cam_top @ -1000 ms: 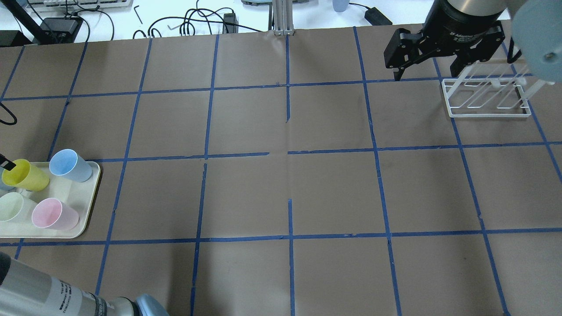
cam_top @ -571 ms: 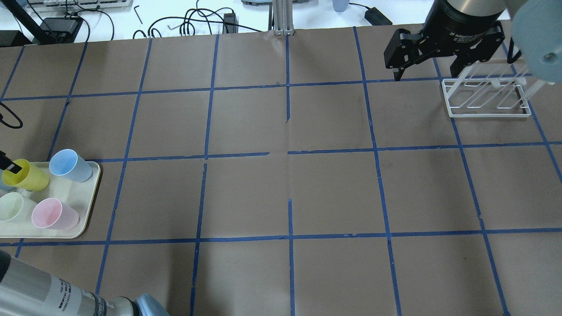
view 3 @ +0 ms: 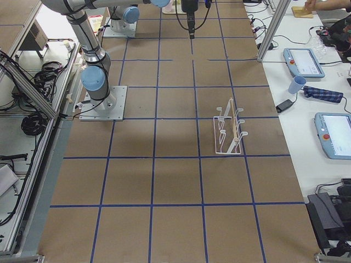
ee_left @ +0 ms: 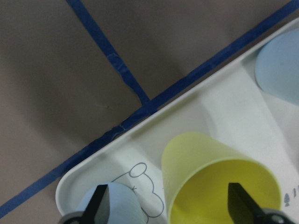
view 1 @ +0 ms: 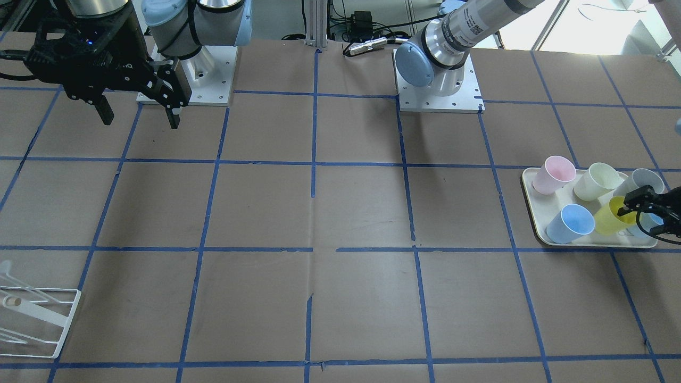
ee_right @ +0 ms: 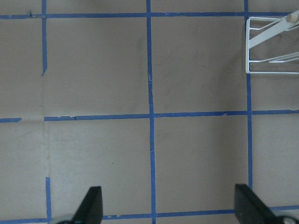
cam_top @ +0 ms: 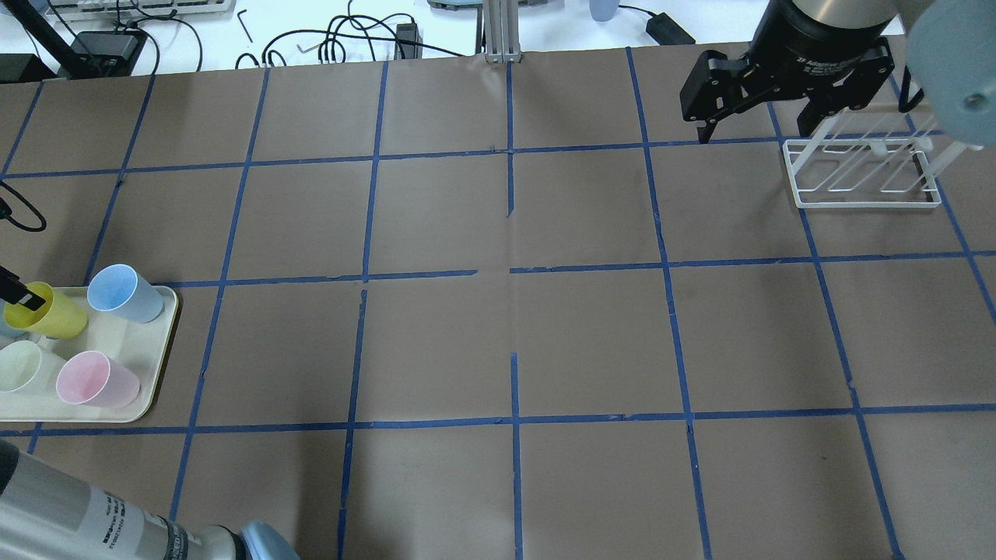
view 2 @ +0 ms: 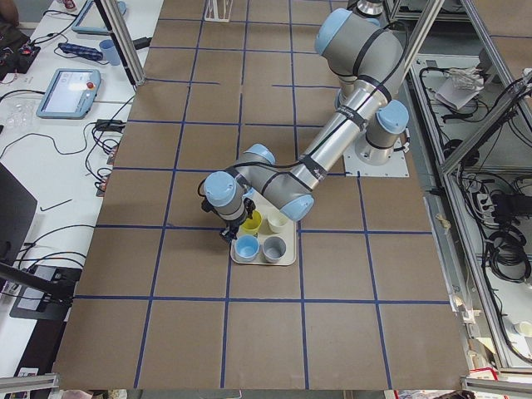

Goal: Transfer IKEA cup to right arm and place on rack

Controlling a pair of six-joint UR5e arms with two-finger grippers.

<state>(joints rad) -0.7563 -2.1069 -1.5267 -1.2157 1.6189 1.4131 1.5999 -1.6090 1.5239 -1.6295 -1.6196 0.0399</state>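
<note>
Brown taped tabletop: at the cream rectangular tray, the left gripper, jaws wide, straddles the bright yellow plastic tumbler wall. Looks like the grasp step, squeeze next; the right gripper hangs wide, empty.

A robotics laboratory is indicated: two robot arms are bolted to a table papered in brown and gridded with blue tape, framed by aluminium posts, while teach pendants and loose cables are kept on white side benches.
</note>
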